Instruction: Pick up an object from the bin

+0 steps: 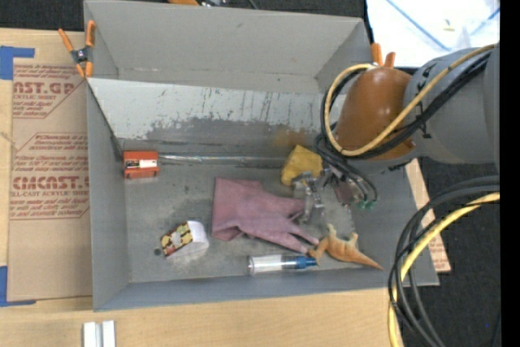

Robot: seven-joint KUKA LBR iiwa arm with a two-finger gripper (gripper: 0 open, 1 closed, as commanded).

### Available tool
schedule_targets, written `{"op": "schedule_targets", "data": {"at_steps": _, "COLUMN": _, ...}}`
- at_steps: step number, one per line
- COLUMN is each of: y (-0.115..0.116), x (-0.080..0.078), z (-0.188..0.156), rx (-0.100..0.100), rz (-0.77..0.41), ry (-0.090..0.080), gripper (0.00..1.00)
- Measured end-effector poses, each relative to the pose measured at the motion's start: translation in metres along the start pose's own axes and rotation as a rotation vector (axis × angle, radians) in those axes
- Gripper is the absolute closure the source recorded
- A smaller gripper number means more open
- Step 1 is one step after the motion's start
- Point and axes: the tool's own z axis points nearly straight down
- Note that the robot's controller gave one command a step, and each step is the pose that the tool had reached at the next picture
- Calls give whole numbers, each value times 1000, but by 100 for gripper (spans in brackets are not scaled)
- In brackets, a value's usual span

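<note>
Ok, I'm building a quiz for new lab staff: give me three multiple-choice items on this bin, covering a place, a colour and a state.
1. Where is the orange box? A) left, by the back wall B) front right corner C) on the rim
2. What colour is the cloth? A) blue B) pink C) green
3. How does the clear tube lie? A) upright B) leaning on a wall C) flat on the floor
Answers: A, it sits left at the back wall's foot; B, the crumpled cloth is pink; C, it lies flat at the front.
</note>
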Motion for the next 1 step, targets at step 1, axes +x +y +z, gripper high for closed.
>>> {"op": "schedule_targets", "data": {"at_steps": 1, "y": 12, "x": -6, "z": 0, "rx": 2, "rz": -18, "ry": -3, "gripper": 100}}
